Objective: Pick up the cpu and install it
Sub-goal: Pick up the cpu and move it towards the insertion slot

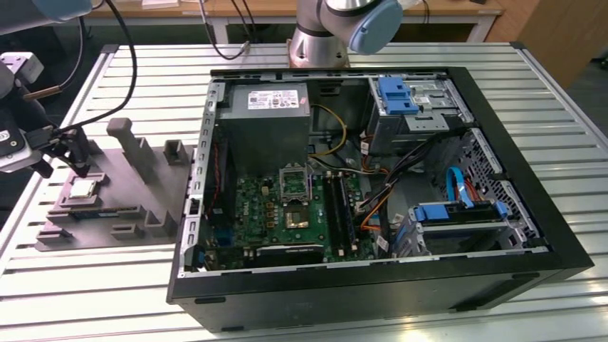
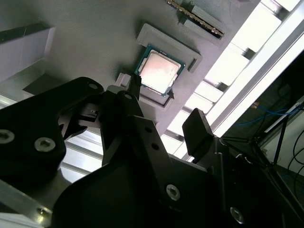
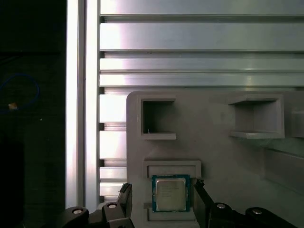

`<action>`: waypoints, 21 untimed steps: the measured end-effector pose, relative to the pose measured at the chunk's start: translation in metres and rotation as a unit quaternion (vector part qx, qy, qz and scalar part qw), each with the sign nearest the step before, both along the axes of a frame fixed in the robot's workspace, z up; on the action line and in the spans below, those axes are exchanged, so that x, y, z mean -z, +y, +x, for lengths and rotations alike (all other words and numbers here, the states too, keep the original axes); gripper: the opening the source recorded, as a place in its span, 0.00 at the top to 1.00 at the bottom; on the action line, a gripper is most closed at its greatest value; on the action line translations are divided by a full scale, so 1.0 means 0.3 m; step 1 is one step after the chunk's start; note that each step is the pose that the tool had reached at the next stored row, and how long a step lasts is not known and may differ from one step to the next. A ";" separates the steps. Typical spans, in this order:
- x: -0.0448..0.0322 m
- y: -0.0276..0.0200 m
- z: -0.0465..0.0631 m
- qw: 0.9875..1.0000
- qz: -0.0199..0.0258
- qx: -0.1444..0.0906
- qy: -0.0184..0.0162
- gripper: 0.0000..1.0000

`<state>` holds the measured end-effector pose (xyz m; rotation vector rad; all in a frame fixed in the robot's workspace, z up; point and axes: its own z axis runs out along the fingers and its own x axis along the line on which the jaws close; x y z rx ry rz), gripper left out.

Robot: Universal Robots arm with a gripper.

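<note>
The cpu [image 1: 82,187] is a small square chip with a pale silvery top. It lies flat in a shallow pocket of the grey moulded tray [image 1: 142,196] on the exterior view's left. My gripper [image 1: 65,169] hangs just above it, open. In the first wrist view the cpu [image 3: 171,193] sits between the two black fingers [image 3: 124,202], apart from both. The second wrist view shows the cpu [image 2: 159,72] in its tray pocket just beyond the fingertips [image 2: 135,81]. Nothing is held.
An open black computer case [image 1: 380,285] lies right of the tray, its green motherboard [image 1: 270,214] exposed with a silvery socket frame [image 1: 295,179]. Raised posts [image 1: 128,142] stand on the tray. Cables [image 1: 95,117] trail from the arm. All rests on a slatted aluminium table [image 1: 95,292].
</note>
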<state>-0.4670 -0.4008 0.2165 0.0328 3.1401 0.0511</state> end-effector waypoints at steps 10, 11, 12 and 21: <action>0.006 -0.003 0.000 1.000 0.000 0.002 0.000 0.38; 0.009 -0.004 0.000 1.000 0.000 0.003 0.000 0.38; 0.012 -0.004 0.000 1.000 0.000 0.004 0.000 0.38; 0.048 -0.005 0.003 1.000 0.000 0.005 0.000 0.38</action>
